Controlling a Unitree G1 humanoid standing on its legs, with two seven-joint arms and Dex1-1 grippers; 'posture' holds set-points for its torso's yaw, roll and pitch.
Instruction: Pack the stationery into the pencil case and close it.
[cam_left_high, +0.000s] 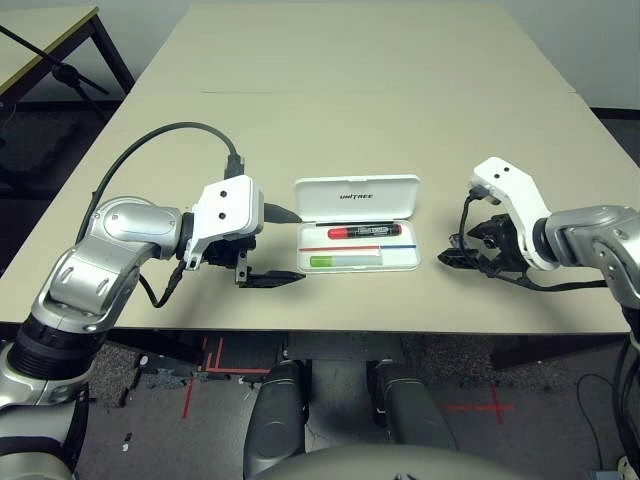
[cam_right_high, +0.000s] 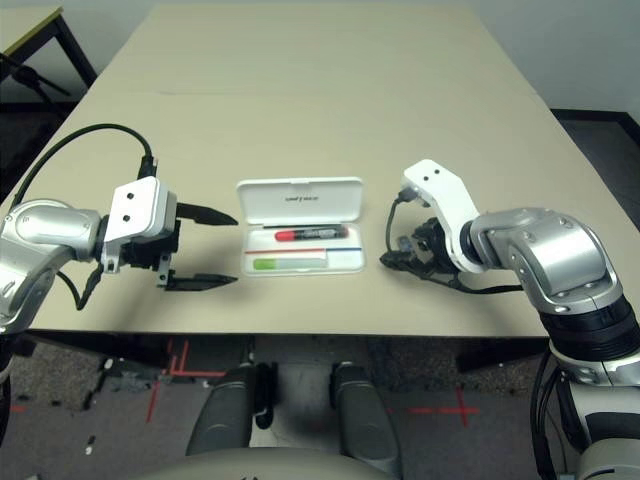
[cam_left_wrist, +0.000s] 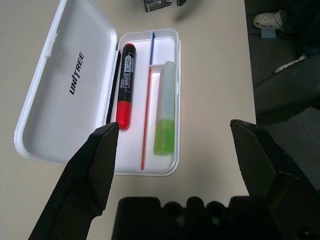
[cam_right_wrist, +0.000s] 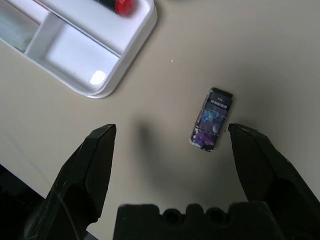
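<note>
Your right gripper (cam_right_wrist: 170, 145) hangs low over the tabletop (cam_left_high: 380, 90) with its two black fingers spread wide and nothing between them. The small dark purplish eraser-sized piece (cam_right_wrist: 211, 125) lies flat on the tabletop just beside one fingertip, off the gripper's centre line. Judged from this, the spread is set for a pickup, but the gripper needs a sideways shift so that the piece sits between the fingers before you close.

The piece lies apart from the flat white hard-plastic pencil case (cam_left_high: 358, 226), on the robot's right of it. The empty corner compartment (cam_right_wrist: 75, 55) of the case is the nearest free space, and appears the likely place for the piece.

Your left gripper (cam_left_high: 272, 246) is also wide and empty. It stands just beside the case's left end, both fingers raised well above the tabletop, one on the far side and one on the near side. This pose suits steadying the case or reaching the lid (cam_left_wrist: 65, 85), which lies folded back flat on the far side.

Inside the case, the red marker with the black label (cam_left_wrist: 125, 85) lies along the hinge side. The light-green-and-white highlighter stick (cam_left_wrist: 166, 107) lies in the near compartment, on the near side of the red divider line. Closing remains undone.
</note>
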